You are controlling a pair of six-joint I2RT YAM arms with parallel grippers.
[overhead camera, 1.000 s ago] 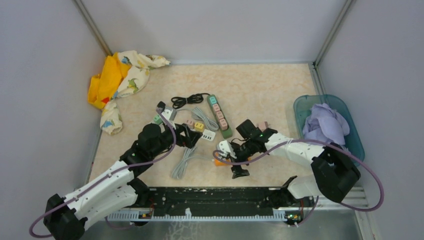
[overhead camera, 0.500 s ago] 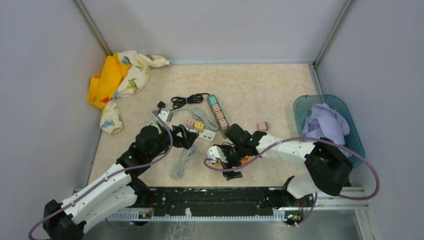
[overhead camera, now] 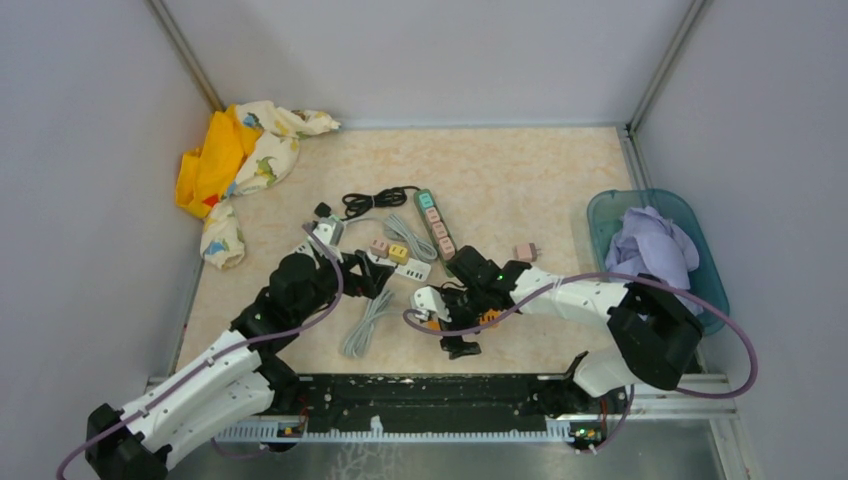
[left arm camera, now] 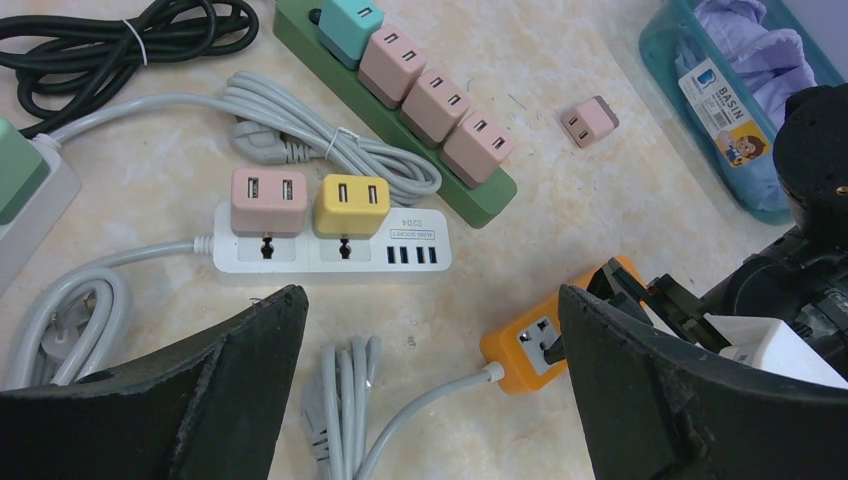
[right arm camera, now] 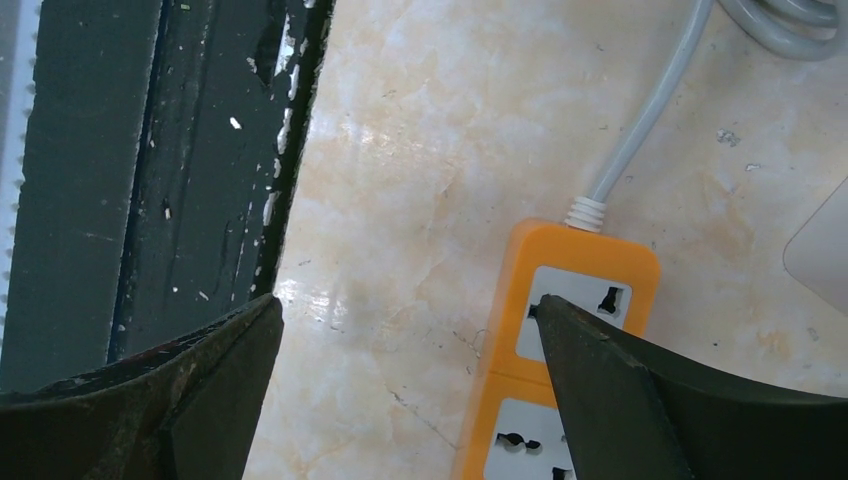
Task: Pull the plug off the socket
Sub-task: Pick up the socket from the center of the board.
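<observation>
Right pincer [right arm camera: 408,305]: wide, nothing between the fingers; it hangs over the cable end of the orange strip [right arm camera: 585,290].
Change, right: over the last second this arm has edged left, clear of the loose plug [left arm camera: 590,122] and still over the orange strip.
Loose plug: pink, alone on the table between the green strip [left arm camera: 480,200] and the basin [left arm camera: 690,140]; in plain sight now the arm has left it.
Orange strip: the sockets I can see are empty.
Left pincer [left arm camera: 430,300]: wide, empty; barely shifted; it faces the white strip [left arm camera: 400,255].
White strip: pink plug [left arm camera: 268,200] and yellow plug [left arm camera: 352,204] seated side by side.
Green strip: four plugs seated in a row.
Reading: one plug looks already out. The right arm's move stays over a strip with nothing to pull, so I judge it a repositioning. The next pull probably falls to my right pincer.
Risk: an unheld strip may lift with its plug.
</observation>
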